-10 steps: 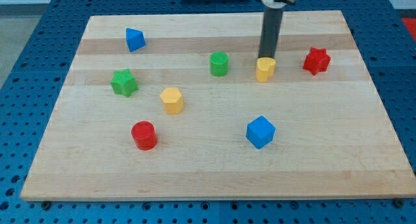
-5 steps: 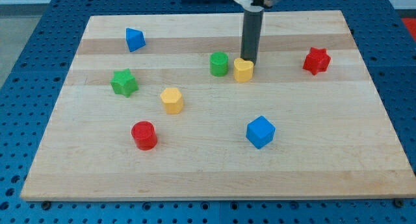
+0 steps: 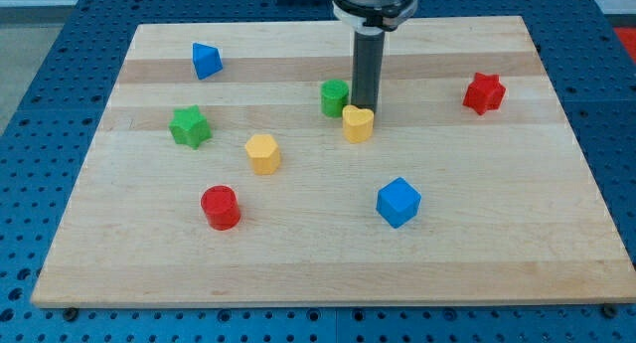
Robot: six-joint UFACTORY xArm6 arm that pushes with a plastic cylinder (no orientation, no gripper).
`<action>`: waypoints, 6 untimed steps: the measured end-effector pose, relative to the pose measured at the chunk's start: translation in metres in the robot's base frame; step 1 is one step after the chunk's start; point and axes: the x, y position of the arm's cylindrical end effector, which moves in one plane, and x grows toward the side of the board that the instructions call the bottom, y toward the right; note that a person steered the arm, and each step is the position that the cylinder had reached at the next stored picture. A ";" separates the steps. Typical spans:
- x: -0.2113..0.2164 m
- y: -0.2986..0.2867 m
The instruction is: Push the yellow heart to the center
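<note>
The yellow heart (image 3: 358, 123) lies on the wooden board (image 3: 328, 273) a little above and right of its middle. My tip (image 3: 365, 108) stands right against the heart's upper edge, on the side toward the view's top. The dark rod rises from there to the arm at the view's top. A green cylinder (image 3: 335, 98) stands close to the left of the rod and just up-left of the heart.
A yellow hexagonal block (image 3: 263, 154) and a red cylinder (image 3: 221, 207) lie left of centre. A green star (image 3: 189, 126) and a blue triangular block (image 3: 206, 61) are at the left. A blue cube (image 3: 398, 202) is at lower right, a red star (image 3: 483, 92) at right.
My tip and the yellow heart have moved to the view's left and slightly down, from near the red star's side to beside the green cylinder. The other blocks have not moved.
</note>
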 end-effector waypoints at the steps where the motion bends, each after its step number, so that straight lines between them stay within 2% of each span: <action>1: 0.003 -0.009; 3: 0.013 -0.013; 6: 0.013 -0.060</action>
